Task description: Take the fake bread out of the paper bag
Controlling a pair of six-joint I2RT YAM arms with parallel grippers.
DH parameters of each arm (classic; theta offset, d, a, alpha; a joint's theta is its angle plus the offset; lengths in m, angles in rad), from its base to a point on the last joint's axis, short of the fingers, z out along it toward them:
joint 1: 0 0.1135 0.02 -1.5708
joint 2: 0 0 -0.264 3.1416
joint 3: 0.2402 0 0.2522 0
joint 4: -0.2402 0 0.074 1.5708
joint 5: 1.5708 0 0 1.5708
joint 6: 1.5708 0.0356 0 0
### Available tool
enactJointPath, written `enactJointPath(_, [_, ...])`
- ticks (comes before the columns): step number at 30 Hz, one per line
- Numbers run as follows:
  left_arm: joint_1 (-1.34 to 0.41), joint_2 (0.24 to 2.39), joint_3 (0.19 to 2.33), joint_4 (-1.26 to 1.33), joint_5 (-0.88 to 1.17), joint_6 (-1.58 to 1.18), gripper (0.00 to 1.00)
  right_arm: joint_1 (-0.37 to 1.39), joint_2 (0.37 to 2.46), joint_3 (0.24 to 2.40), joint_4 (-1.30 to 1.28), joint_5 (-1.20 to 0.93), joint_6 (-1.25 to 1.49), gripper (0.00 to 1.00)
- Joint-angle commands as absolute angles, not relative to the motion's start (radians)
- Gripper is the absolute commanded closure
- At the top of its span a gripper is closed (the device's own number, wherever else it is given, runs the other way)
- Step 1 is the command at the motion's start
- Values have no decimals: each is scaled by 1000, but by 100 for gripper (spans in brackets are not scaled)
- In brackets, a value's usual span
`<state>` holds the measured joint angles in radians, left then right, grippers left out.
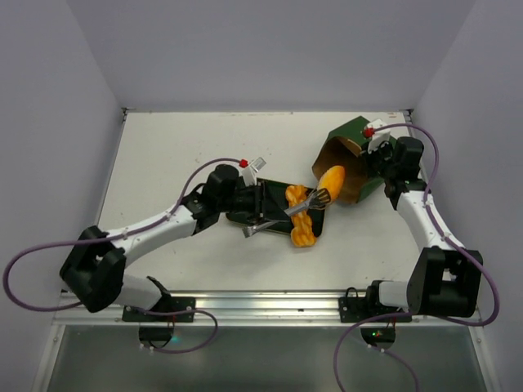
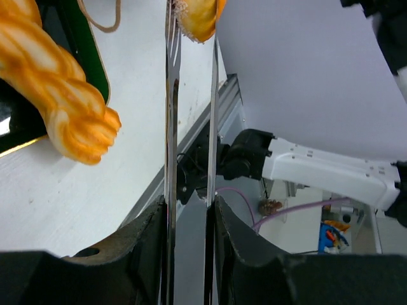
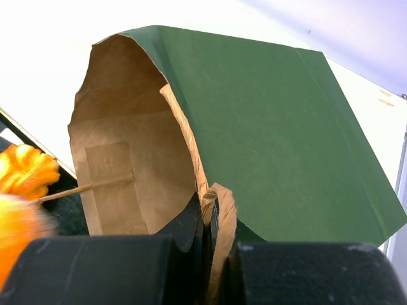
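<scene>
overhead view: paper bag (image 1: 351, 135) lies on its side at the far right of the desk (image 1: 180, 155), its open mouth turned toward the middle. the right tool (image 1: 373, 153) sits at the bag's upper rim. the left tool (image 1: 255, 204) is clenched on metal tongs (image 1: 306, 202), whose tips pinch an orange oval roll (image 1: 331, 181) right at the bag's mouth. an orange braided loaf (image 1: 301, 222) lies outside the bag on a black tray (image 1: 245, 219), its near end hanging over the tray's edge

left wrist view: the two tong blades run up between the tool's dark fingers (image 2: 149, 248), which press them together. the roll is caught between the blade tips at the top edge. the braided loaf is on the left, its end over the white desk. a string handle (image 2: 102, 22) loops at the top, and the right arm (image 2: 324, 168) shows beyond

right wrist view: the right tool grips the bag's folded rim between its fingers, holding the brown inside open. the loaf and a blurred roll sit at the left edge, outside the bag
</scene>
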<state>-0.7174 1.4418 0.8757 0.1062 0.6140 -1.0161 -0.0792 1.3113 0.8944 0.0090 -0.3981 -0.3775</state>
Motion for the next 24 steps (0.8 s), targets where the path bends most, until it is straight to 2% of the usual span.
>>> enactJointPath(1, [-684,1286,797,94,661,-954,100,-89,1290,894,64,-370,-357,98])
enactJointPath(6, [-629,1076,726,-84,600,-882,100,-94,1287,897,64,-370,-351,98])
enactJointPath(12, [-609,931,617,-195,505,-877,100,-95,1287,896,66,-370,-348,98])
enactJointPath(24, [-583,999,526,-78,446,-943,100,-98,1285,893,66,-370,-348,97])
